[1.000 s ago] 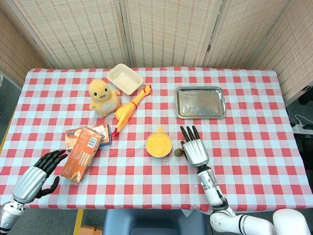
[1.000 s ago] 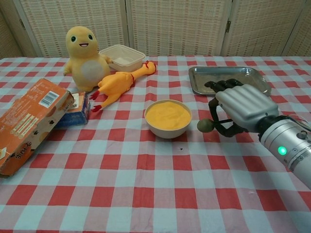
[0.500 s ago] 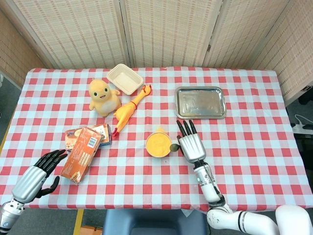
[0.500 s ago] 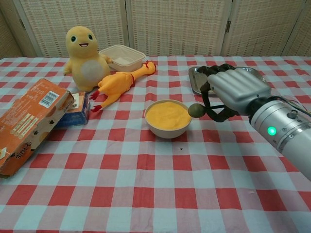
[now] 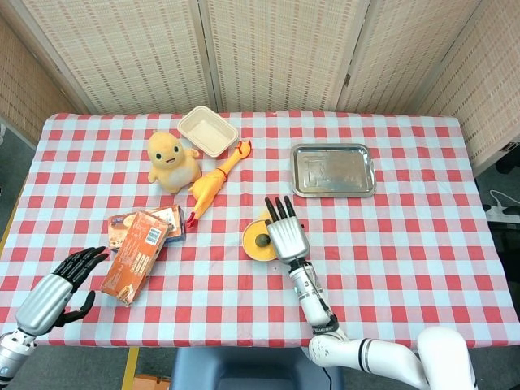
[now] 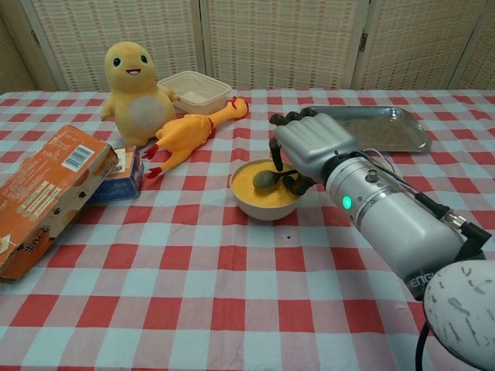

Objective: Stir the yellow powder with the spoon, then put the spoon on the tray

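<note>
Silver and black, the right hand (image 6: 309, 147) is hanging over the bowl (image 6: 267, 202) with its fingers curled down around the spoon (image 6: 264, 179), so it is gripping the spoon while the dark spoon head is sitting at the surface of the yellow powder (image 6: 259, 193). To stir well, I think the hand is needing to keep the spoon head low in the powder and make small, slow circles inside the rim, because the bowl is shallow and light and could be pushed or spill onto the checked tablecloth (image 6: 232, 309). The tray (image 6: 383, 127) is lying behind and to the right, near the bowl but apart from it, so the later carry looks short. The left hand (image 5: 61, 280) is hovering above the table edge far to the left, fingers spread and holding nothing, just beside the orange box (image 5: 134, 253). The spoon handle is being hidden inside the fingers, so the exact grip is not clear, and the head view is covering part of the bowl with the hand. How deep the spoon is reaching, I cannot tell.
</note>
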`<state>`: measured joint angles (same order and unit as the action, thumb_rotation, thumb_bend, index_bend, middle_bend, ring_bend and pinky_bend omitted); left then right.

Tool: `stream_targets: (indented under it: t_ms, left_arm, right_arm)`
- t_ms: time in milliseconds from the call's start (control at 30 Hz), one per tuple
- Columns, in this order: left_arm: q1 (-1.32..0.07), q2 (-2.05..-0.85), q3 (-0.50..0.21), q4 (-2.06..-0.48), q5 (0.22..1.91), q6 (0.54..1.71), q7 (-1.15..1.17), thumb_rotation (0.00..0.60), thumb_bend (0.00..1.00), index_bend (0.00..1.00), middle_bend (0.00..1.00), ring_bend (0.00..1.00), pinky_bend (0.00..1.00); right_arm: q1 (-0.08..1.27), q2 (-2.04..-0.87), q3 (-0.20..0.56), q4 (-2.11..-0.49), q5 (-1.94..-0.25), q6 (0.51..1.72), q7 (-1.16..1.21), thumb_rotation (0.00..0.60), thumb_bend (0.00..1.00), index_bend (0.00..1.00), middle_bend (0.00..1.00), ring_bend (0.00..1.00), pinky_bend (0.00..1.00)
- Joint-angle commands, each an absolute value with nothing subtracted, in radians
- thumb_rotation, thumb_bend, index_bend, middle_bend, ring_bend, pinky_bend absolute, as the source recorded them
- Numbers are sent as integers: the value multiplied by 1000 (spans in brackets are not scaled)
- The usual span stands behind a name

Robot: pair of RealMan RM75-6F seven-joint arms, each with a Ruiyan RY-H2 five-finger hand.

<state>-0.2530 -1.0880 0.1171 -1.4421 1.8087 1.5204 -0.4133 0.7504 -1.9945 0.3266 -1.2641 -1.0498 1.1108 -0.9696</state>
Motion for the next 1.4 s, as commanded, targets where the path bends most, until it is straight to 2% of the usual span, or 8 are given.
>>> stream_targets:
  t_ms: [33,233,367,567,667,833,967,1400]
  left_arm:
    - [-252,-1087,118,-1442,1811,1524,-413,600,615,0,0,0,91]
    - [-250,-1089,121,-1441,1816,1527,-410,600,612,0,0,0,91]
    - [-251,-1089,120,-1443,1814,1525,-407,600,613,0,0,0,92]
    - [-254,-1088,121,-1452,1808,1509,-391,600,618,0,0,0,92]
    - [-255,-1090,121,-1460,1807,1500,-373,600,617,0,0,0,92]
    - [-258,-1094,119,-1470,1791,1476,-346,600,615,0,0,0,92]
    - [-263,-1092,116,-1484,1773,1451,-330,600,612,0,0,0,93]
    - [-266,-1089,112,-1496,1749,1424,-315,600,609,0,0,0,95]
  right_arm:
    - [757,-1992,319,-1296,-1024,1123,-1004,600,370,236,32,0,0]
    - [762,-1968,310,-1342,-1020,1145,-1004,600,370,202,32,0,0]
    - [737,-1917,267,-1384,-1098,1187,-941,600,368,213,33,0,0]
    - [656,-1900,150,-1231,-1307,1328,-733,600,328,353,37,0,16]
    - [630,-1932,131,-1113,-1339,1350,-622,600,321,423,62,0,37]
    - [623,-1994,139,-958,-1375,1379,-513,600,312,499,108,0,70]
    - [624,-2045,146,-853,-1392,1386,-472,600,308,516,122,0,82]
    - [643,-2120,182,-710,-1402,1358,-407,600,305,532,126,0,83]
